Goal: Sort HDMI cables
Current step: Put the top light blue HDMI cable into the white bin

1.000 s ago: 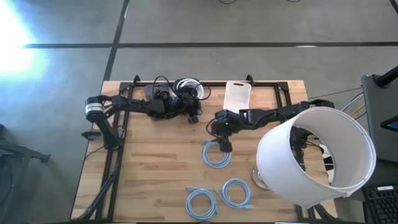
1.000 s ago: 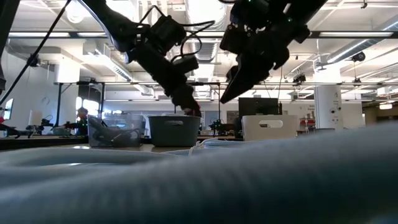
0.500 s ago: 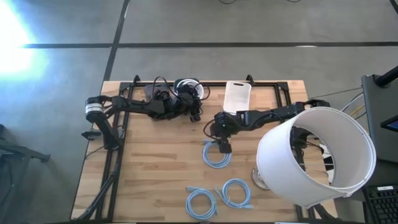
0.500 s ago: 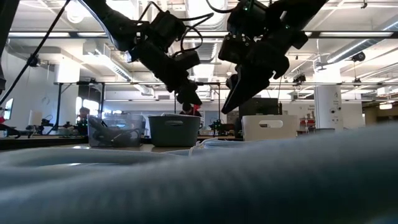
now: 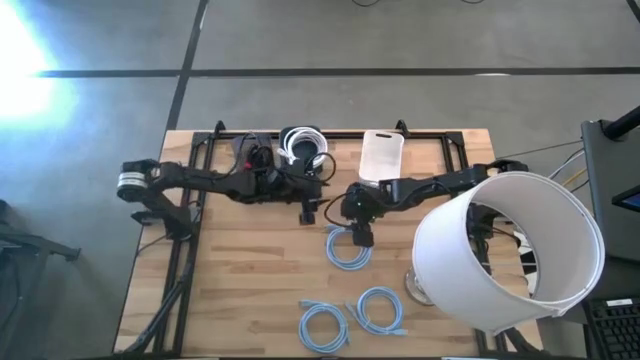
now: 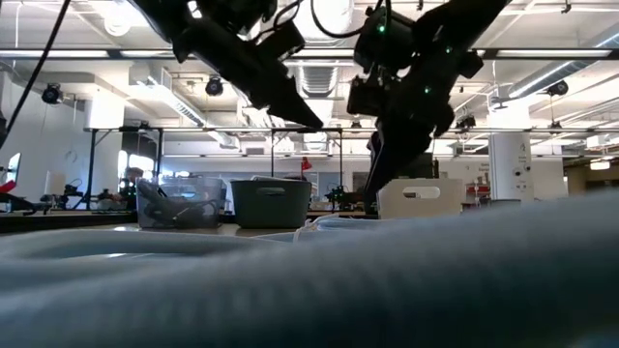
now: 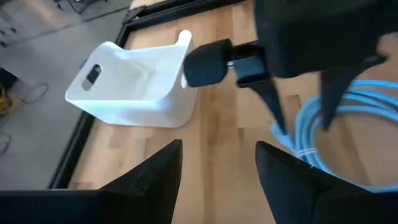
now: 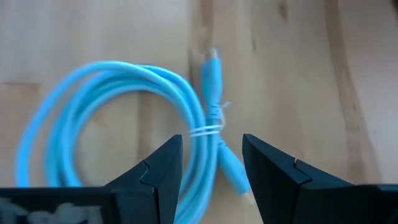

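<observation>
A light blue cable coil [image 5: 348, 250] lies flat on the table's middle; its tied part [image 8: 210, 130] shows between my right gripper's open fingers. My right gripper [image 5: 360, 237] [image 8: 211, 138] hangs just above that part, pointing down. Two more light blue coils [image 5: 323, 326] [image 5: 379, 309] lie near the table's near edge. A white coil [image 5: 302, 145] lies in the dark bin at the far edge. My left gripper [image 5: 307, 212] [image 7: 219, 144] is open and empty, left of the right gripper, above bare wood. Black cables plainly show along my arms.
Three bins stand along the far edge: a clear one [image 6: 179, 203], a dark one [image 6: 271, 201] and a white one [image 5: 381, 154] [image 7: 130, 81]. A large white shade-like cylinder [image 5: 510, 250] covers the table's right side. Bare wood lies on the left half [image 5: 220, 270].
My left gripper has drawn back from the dark bin at the far edge and moved toward the table's middle, rising in the low view; the white coil lies in the bin. My right gripper has come down toward the light blue coil.
</observation>
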You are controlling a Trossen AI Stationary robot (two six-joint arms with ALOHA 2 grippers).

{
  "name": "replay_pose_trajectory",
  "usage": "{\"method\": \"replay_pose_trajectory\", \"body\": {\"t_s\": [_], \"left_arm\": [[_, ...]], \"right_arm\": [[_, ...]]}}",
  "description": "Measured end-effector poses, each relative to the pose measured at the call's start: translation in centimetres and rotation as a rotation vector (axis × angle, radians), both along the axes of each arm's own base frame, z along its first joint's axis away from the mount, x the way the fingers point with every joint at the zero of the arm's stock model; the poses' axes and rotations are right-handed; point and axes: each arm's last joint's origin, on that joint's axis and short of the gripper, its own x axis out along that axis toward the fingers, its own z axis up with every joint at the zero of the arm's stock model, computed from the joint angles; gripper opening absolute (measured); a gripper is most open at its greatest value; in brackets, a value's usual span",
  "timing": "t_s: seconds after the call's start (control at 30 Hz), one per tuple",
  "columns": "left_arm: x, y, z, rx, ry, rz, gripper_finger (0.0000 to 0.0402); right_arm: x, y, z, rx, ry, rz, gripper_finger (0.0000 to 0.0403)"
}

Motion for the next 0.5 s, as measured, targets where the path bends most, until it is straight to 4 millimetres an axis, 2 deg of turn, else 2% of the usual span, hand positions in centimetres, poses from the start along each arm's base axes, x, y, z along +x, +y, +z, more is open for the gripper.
{"method": "replay_pose_trajectory", "body": {"t_s": [0.33,0.5], "left_arm": [[-1.4,-1.6,0.9,-0.123,0.033,0.021,0.0206],[-1.8,-1.7,1.3,-0.121,0.037,0.019,0.0206]], "right_arm": [[0.9,-0.1,-3.8,-0.031,0.097,0.048,0.0159],[1.0,-0.4,-4.4,-0.068,0.107,0.116,0.0158]]}}
